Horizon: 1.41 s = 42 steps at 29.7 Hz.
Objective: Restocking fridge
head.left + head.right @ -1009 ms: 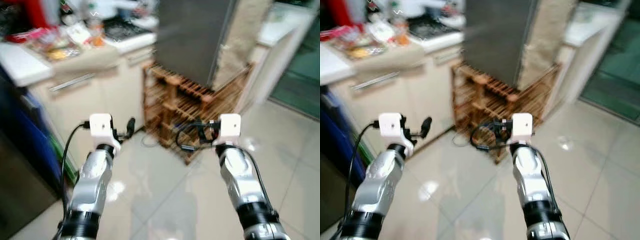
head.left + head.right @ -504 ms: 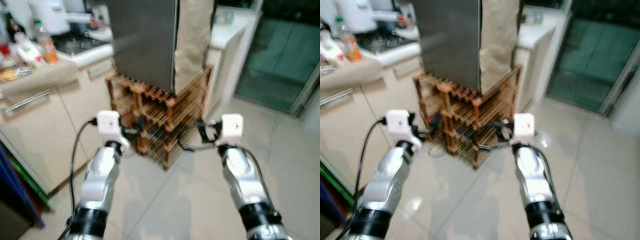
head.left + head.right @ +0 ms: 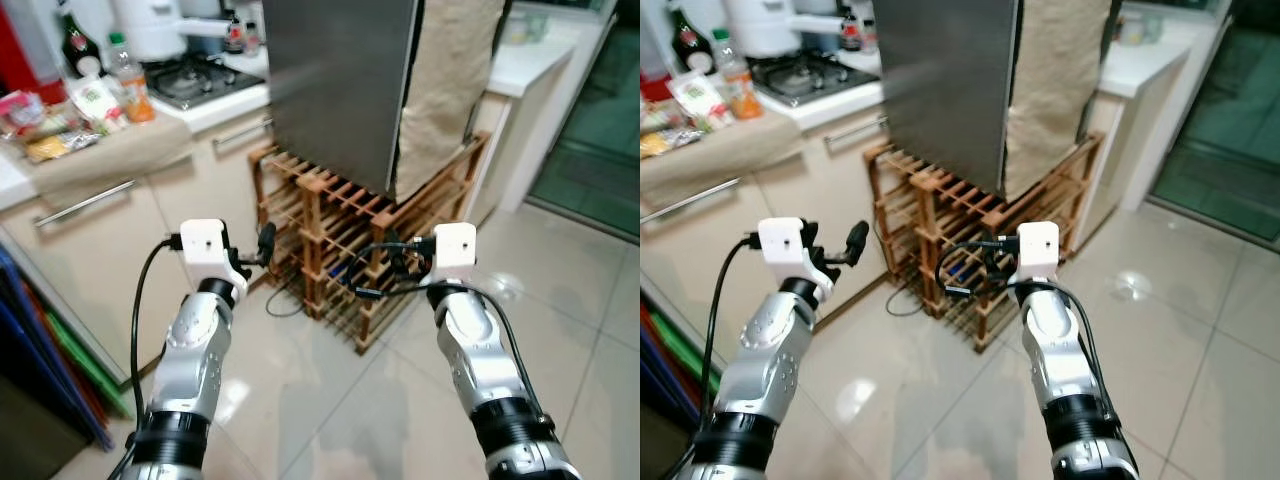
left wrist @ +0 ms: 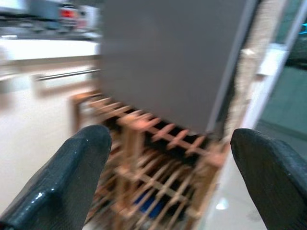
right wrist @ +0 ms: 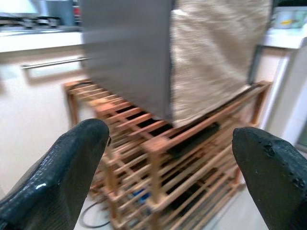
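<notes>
A tall grey fridge (image 3: pixel 340 90) stands on a wooden slatted rack (image 3: pixel 345 255) straight ahead, its door closed. A beige cloth (image 3: pixel 447 90) hangs over its right side. Both silver arms are stretched forward at chest height over the floor, short of the rack. My left gripper (image 4: pixel 168 177) is open with nothing between its black fingers (image 4: pixel 67 182). My right gripper (image 5: pixel 168 177) is also open and empty, pointing at the rack and the fridge's corner.
A kitchen counter (image 3: pixel 100 150) with bottles and food packets runs along the left, with a gas hob (image 3: pixel 195 80) behind. A black cable (image 3: pixel 285 300) lies by the rack. A glass door (image 3: pixel 600 120) is at right. Glossy tiled floor (image 3: pixel 330 400) lies ahead.
The whole picture has swung and sharpened, so the camera has moved; the fridge and rack now sit a little further right. Both arms keep the same outstretched pose, grippers still open.
</notes>
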Available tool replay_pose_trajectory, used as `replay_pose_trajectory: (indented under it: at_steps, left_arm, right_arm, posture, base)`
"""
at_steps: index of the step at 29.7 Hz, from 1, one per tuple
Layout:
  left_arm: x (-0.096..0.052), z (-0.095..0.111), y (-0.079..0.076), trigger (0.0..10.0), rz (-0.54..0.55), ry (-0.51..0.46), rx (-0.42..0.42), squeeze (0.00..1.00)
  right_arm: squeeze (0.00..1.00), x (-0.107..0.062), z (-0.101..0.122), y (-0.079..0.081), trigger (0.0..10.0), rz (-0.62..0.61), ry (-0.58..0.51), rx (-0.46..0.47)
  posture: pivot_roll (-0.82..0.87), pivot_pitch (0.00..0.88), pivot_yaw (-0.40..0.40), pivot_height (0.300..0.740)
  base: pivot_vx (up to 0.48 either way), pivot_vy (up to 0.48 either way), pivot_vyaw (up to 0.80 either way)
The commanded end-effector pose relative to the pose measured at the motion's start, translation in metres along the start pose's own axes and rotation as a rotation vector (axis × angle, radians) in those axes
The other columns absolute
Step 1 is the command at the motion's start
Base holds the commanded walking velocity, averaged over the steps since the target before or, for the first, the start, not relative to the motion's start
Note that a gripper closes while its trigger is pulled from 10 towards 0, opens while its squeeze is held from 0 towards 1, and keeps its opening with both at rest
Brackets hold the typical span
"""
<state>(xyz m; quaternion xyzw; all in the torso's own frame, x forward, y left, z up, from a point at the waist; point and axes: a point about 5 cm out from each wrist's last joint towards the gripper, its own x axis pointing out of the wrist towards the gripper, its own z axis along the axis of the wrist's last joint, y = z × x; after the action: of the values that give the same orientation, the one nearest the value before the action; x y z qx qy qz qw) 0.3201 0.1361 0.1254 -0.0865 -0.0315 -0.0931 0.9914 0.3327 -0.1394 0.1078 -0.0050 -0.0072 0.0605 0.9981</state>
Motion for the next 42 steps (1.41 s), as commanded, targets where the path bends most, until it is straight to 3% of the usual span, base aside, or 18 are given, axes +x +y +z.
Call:
replay_pose_trajectory:
  at_steps: [1, 12, 19, 29, 34, 42]
  left_arm:
    - [0.002, 0.003, -0.009, 10.0, -0.045, -0.014, 0.008, 0.0]
    - [0.005, 0.004, -0.01, 10.0, -0.05, -0.011, 0.007, 0.0]
    - [0.007, 0.006, -0.01, 10.0, -0.049, -0.017, 0.009, 0.0]
    - [0.01, 0.007, -0.013, 10.0, -0.065, -0.023, -0.002, 0.0]
    - [0.014, 0.02, -0.005, 10.0, 0.004, -0.045, -0.005, 0.0]
    - [0.017, 0.045, -0.006, 10.0, -0.022, -0.123, -0.011, 0.0]
  right_arm:
    - [0.0, -0.001, 0.0, -0.007, 10.0, -0.02, 0.001, 0.001]
    - [0.0, -0.001, 0.003, -0.009, 10.0, -0.035, -0.017, -0.002]
    - [0.0, -0.001, 0.007, -0.02, 10.0, -0.113, -0.031, 0.091]
    - [0.0, -0.001, 0.009, -0.022, 10.0, -0.119, -0.04, 0.077]
    - [0.0, -0.002, 0.012, -0.019, 10.0, -0.096, -0.05, 0.063]
    - [0.0, 0.002, 0.018, -0.021, 10.0, -0.098, -0.063, 0.037]
  posture:
    - [-0.11, 0.0, 0.039, 0.74]
    - [-0.12, 0.0, 0.045, 0.74]
    - [-0.12, 0.0, 0.041, 0.74]
    - [-0.12, 0.0, 0.046, 0.74]
    - [-0.13, 0.0, 0.064, 0.731]
    - [-0.13, 0.0, 0.051, 0.723]
  base:
    - [0.48, 0.0, -0.73]
    - [0.48, 0.0, -0.38]
    - [0.48, 0.0, -0.08]
    - [0.48, 0.0, -0.54]
    - [0.342, 0.0, -0.08]
    - [0.0, 0.0, -0.05]
